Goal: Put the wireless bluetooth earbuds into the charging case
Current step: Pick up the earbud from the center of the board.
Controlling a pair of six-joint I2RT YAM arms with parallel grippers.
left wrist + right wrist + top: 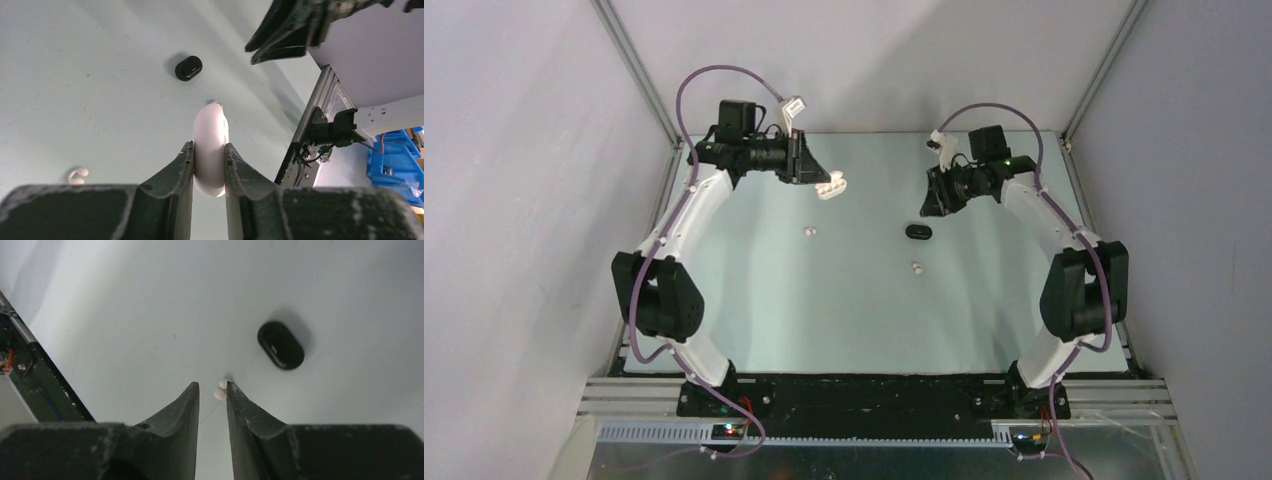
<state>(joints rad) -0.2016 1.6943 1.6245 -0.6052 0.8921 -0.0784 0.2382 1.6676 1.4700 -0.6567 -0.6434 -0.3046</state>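
A: Gripping anything on the left?

B: Yes. My left gripper (208, 146) is clamped on the white charging case (210, 120), which sits edge-on between the fingers well above the table (754, 300).

A: And the right?

B: My right gripper (212, 385) has its jaws slightly apart with nothing between them. One white earbud (220, 394) lies on the table well below its fingertips, and the black case (280, 345) is near. A second white earbud (809, 231) lies well apart, toward my left.
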